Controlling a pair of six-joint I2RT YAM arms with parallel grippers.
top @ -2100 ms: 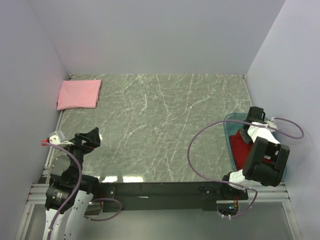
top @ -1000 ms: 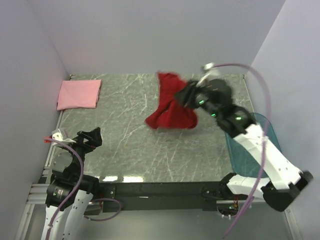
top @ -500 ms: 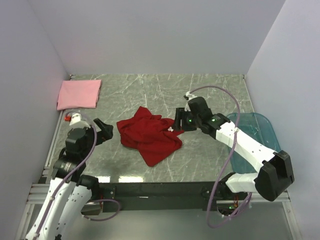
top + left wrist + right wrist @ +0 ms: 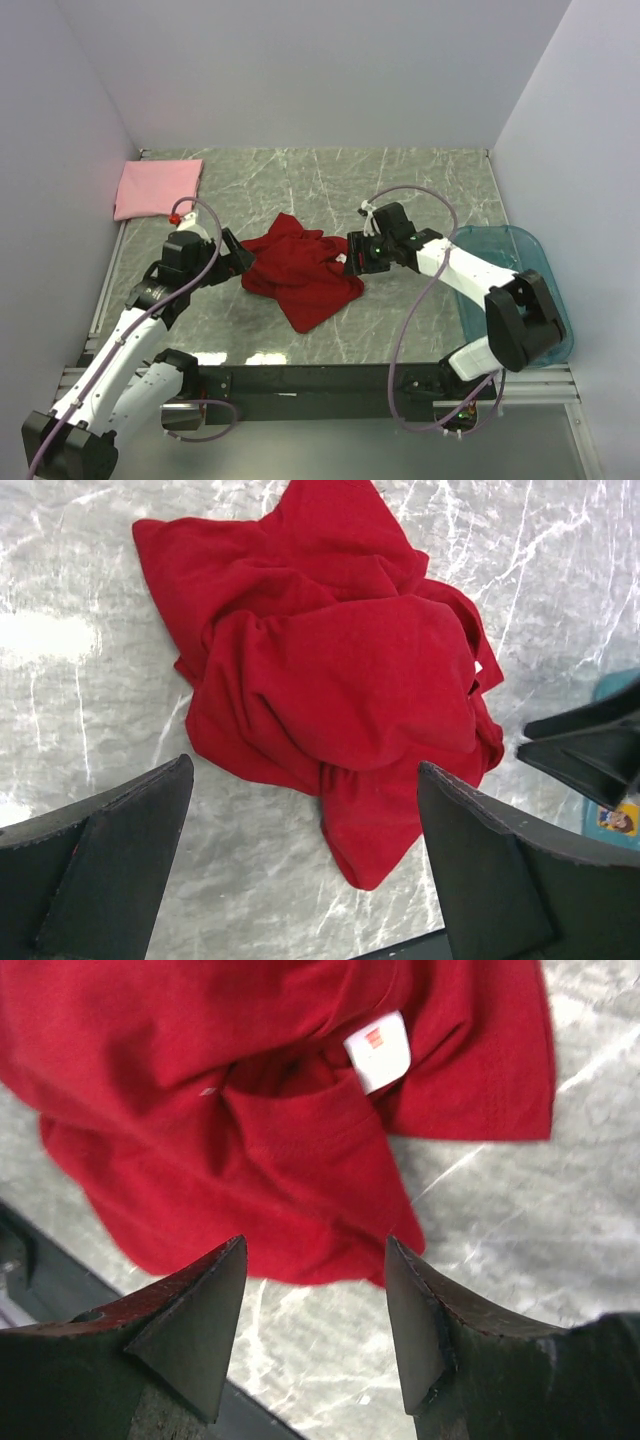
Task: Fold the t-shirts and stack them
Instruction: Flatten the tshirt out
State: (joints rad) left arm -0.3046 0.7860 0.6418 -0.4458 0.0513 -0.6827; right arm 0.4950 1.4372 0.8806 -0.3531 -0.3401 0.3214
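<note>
The deep red t-shirt lies crumpled in a heap near the middle of the marble table; it also shows in the left wrist view and in the right wrist view, where its white neck label faces up. The light pink t-shirt lies folded flat in the far left corner. My left gripper is open and empty at the heap's left edge. My right gripper is open and empty at the heap's right edge.
A translucent teal-blue plastic bin stands at the table's right edge, beside the right arm. Grey walls close the table at the back and both sides. A black rail runs along the near edge.
The right arm lifted the red shirt out of the bin, swung it over the table and let it drop in the middle. The left arm has reached in to the heap's left side.
</note>
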